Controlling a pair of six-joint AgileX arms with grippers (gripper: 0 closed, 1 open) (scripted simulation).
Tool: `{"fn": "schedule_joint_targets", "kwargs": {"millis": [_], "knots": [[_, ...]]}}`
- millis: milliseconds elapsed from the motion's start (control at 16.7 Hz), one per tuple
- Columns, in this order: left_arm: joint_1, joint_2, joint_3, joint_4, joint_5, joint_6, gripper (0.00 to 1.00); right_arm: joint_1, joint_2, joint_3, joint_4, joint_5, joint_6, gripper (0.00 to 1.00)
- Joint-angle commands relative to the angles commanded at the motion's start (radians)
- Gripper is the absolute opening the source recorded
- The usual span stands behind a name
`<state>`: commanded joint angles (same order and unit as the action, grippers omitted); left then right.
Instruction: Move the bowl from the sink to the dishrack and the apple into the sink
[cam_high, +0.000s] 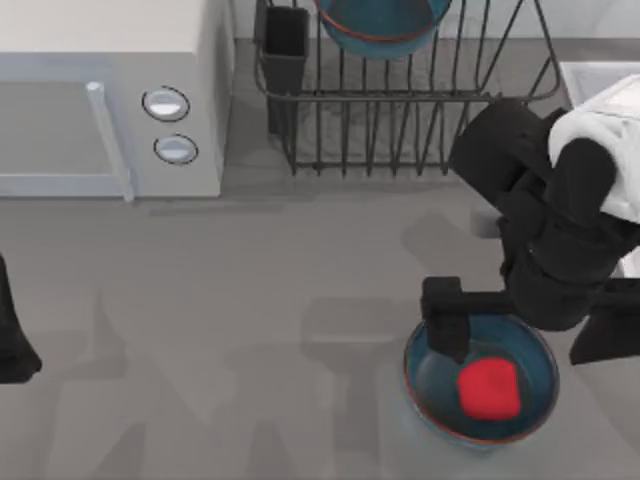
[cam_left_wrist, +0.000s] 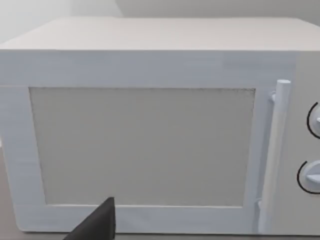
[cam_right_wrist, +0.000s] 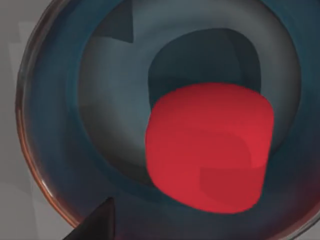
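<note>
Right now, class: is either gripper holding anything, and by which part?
Nothing is held. The right gripper hangs open above the apple lying in the bowl; the left arm is parked at the table's left edge.

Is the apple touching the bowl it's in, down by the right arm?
Touching. In the right wrist view the apple rests on the floor of the bowl, no gap showing; the top view agrees.
</note>
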<state>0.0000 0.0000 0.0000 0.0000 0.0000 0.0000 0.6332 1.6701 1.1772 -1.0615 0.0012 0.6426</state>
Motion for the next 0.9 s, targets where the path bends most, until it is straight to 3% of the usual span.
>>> {"fn": "schedule_joint_targets", "kwargs": {"millis": [480,900], "knots": [[0.0,0.0,0.0,0.0,0.0,0.0,1.0,0.003,0.018,0.004,0.002,-0.001,0.009,1.0],[0.0,0.0,0.0,0.0,0.0,0.0,1.0,0.009,0.136,-0.142,0.269,-0.005,0.013,1.0]]}}
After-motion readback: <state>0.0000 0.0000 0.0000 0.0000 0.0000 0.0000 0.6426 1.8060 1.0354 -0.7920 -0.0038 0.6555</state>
